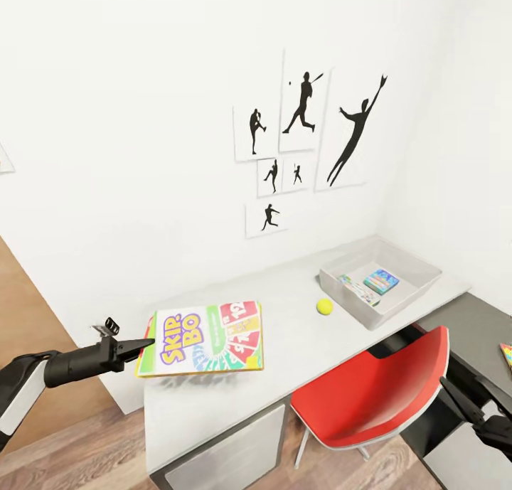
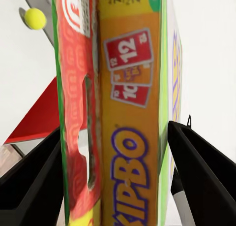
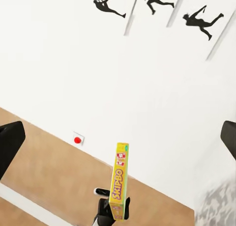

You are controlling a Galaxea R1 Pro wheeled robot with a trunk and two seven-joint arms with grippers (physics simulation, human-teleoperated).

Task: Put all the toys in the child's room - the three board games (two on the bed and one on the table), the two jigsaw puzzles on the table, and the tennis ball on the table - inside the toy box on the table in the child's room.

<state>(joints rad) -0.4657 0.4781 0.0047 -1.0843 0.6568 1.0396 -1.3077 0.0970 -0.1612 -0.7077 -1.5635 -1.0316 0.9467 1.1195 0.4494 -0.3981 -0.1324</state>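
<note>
Yellow and green, the board game [image 1: 203,339] is held flat above the tabletop [image 1: 284,312] by the left claw [image 1: 142,348], while the right claw [image 1: 466,405] is spread wide, holding nothing.

Bright, even light is washing the white walls, nearly bleaching them out. Soft shadows are falling on the worktop [image 1: 235,397] beneath the lifted game box [image 1: 203,338] and beside the tennis ball [image 1: 325,306]. In the left wrist view the box's print is blurring up close. Straight lines are tilting toward the head view's edges.
</note>
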